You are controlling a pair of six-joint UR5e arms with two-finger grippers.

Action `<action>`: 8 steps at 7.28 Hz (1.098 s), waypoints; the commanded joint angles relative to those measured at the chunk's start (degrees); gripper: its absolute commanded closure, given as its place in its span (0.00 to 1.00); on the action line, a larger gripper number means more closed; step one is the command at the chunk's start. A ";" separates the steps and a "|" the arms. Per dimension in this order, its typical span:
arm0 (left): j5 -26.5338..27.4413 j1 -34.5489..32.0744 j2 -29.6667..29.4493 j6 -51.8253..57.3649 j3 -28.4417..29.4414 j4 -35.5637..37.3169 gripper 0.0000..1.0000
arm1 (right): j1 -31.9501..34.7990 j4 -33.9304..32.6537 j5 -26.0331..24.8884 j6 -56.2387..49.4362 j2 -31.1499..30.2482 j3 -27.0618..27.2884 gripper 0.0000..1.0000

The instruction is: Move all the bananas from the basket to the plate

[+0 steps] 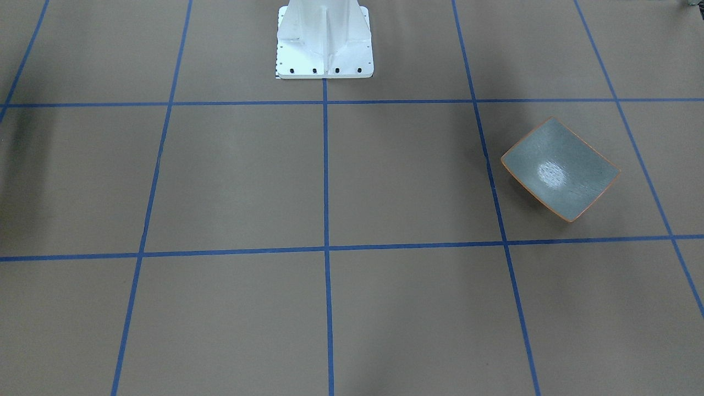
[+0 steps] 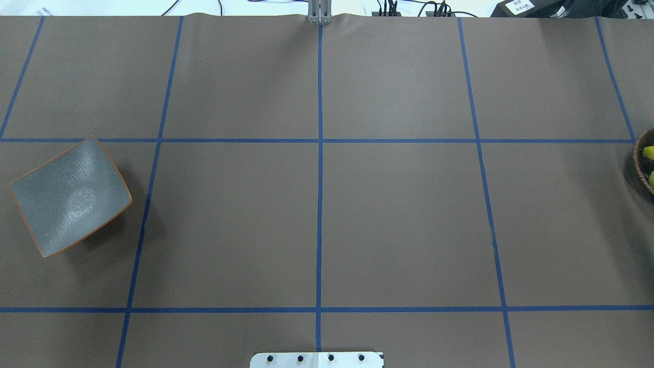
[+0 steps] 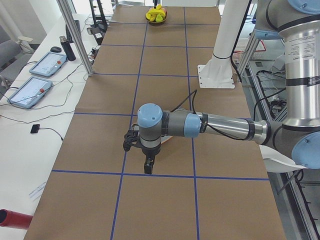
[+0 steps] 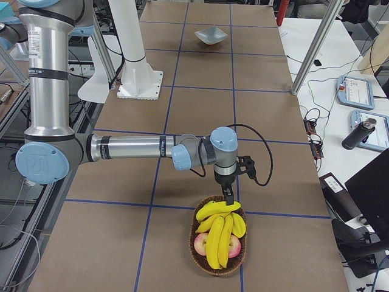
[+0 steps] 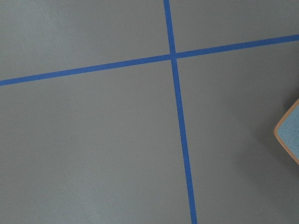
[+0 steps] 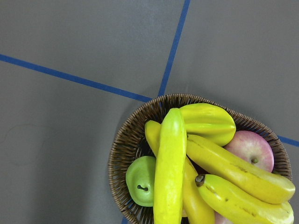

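Matt brown paper table covering (image 2: 398, 220), smooth, crossed by thin blue tape lines (image 2: 320, 204) with a slight sheen. On the robot's left, glossy grey-green rectangular dish with orange rim (image 1: 561, 168): looks glazed, finely pebbled, carries a white glare patch. At far right, round brown woven wicker basket (image 6: 122, 154), rough and ribbed. Holds smooth, waxy-shiny curved yellow bananas (image 6: 169, 172). Brushed silver metal tube of the left arm (image 3: 225, 126), with pale-blue plastic-looking joint caps.
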 commanded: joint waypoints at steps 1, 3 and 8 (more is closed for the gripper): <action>-0.03 0.00 0.00 0.00 0.00 0.00 0.00 | -2.45 2.43 -1.37 2.64 -1.54 -0.71 0.02; -0.03 0.00 0.00 0.00 0.00 0.00 0.00 | -4.82 2.43 -6.36 2.55 -2.08 -0.89 0.07; -0.03 0.00 0.00 0.09 -0.35 0.00 0.00 | -5.44 2.43 -8.93 2.11 -2.61 -2.99 0.31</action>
